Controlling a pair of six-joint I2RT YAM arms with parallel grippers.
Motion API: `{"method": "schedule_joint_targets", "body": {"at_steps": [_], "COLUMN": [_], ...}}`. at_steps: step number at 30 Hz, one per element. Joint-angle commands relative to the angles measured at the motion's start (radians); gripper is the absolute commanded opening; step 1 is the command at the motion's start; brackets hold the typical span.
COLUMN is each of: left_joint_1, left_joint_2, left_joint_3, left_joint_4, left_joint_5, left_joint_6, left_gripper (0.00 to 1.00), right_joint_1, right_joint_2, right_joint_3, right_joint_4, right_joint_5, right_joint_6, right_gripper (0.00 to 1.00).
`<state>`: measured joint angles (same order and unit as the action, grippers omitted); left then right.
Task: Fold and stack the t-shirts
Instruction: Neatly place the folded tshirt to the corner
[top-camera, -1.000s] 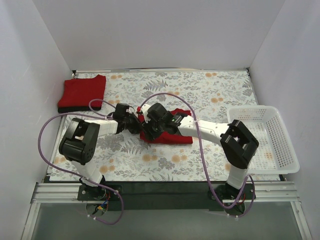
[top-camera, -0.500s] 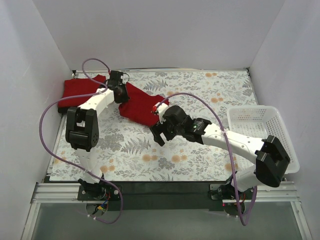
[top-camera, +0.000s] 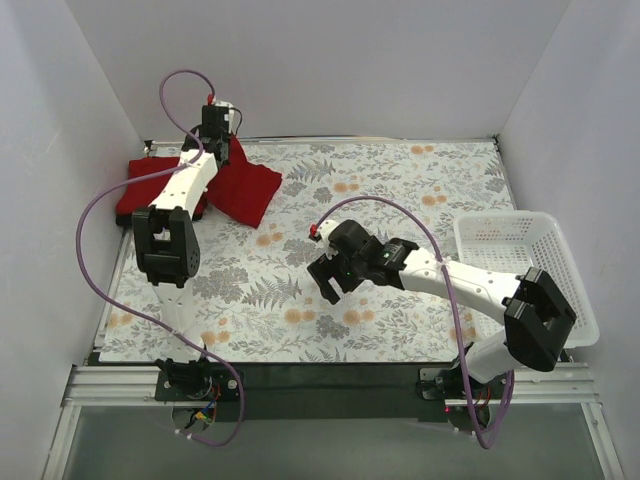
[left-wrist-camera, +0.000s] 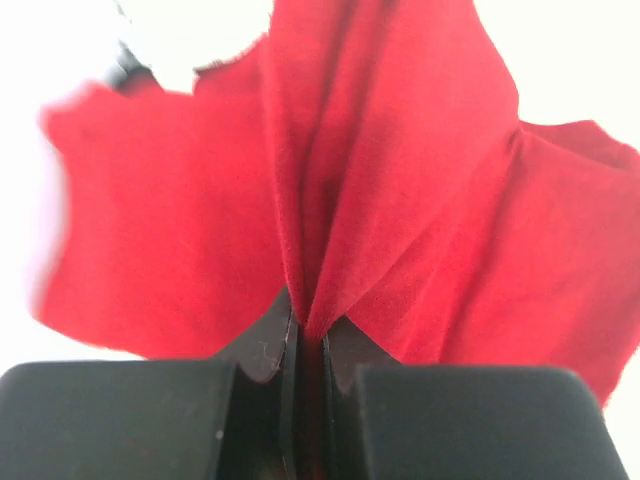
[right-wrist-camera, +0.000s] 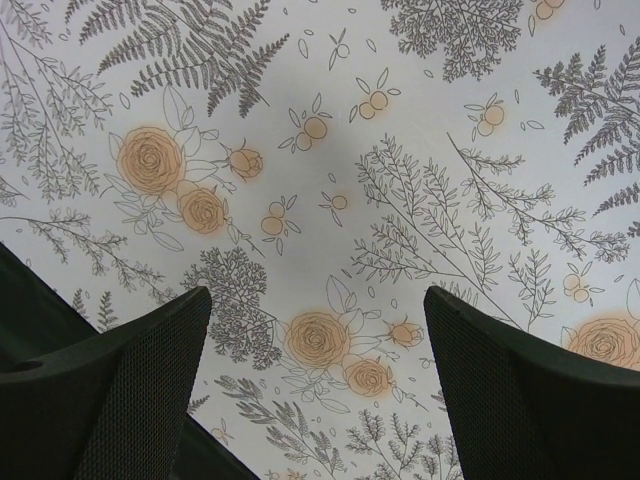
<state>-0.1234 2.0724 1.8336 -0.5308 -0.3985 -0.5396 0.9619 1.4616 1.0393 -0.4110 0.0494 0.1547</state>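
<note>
My left gripper (top-camera: 220, 140) is shut on a bunched fold of a red t-shirt (top-camera: 243, 187) at the back left. The cloth hangs from it, with its lower part trailing on the table. In the left wrist view the red t-shirt (left-wrist-camera: 400, 200) fans out from the closed jaws of the left gripper (left-wrist-camera: 308, 335). Just left of it lies a folded stack (top-camera: 150, 190) of red t-shirts with a black edge (top-camera: 140, 218) underneath, partly hidden by the left arm. My right gripper (top-camera: 325, 282) stands open over the middle of the table. Only the floral cloth shows inside the right gripper (right-wrist-camera: 315, 340).
A white lattice basket (top-camera: 500, 218) stands at the right edge of the table. White walls close in the back and both sides. The floral tablecloth (top-camera: 400, 180) covers the whole surface. A purple cable loops above each arm.
The left gripper has carried the red t-shirt from the table's middle to the back left, beside the stack. The right gripper let go of it, opened and drew back to the right.
</note>
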Motion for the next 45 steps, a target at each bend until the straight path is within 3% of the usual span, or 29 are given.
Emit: {"method": "schedule_joint_targets", "body": {"at_steps": [1,3,12,22,45], "left_joint_1": [0.022,0.031,0.048,0.097,0.191], "left_joint_2": [0.021,0.060,0.092,0.080,0.025], "left_joint_3": [0.150,0.252,0.437,0.444,0.467], "left_joint_4": [-0.013,-0.057,-0.228,-0.274,-0.218], "left_joint_5": [-0.062,-0.059,-0.019,-0.029,-0.079], "left_joint_6": [0.139,0.171,0.159,0.138,0.176], "left_gripper": [0.02,0.02,0.02,0.02,0.02], "right_joint_1": [-0.008,-0.011,-0.012,-0.012,-0.011], "right_joint_2": [0.023,0.046,0.083,0.080,0.131], "right_joint_3": [0.059,0.086,0.126,0.110,0.125], "right_joint_4": [-0.041,-0.057,-0.088,-0.091,-0.106], "right_joint_5": [0.003,0.003,0.015,0.007,-0.006], "right_joint_6": [0.009,0.008,-0.006,0.002,0.000], "right_gripper": [0.78,0.78,0.78,0.78,0.78]}}
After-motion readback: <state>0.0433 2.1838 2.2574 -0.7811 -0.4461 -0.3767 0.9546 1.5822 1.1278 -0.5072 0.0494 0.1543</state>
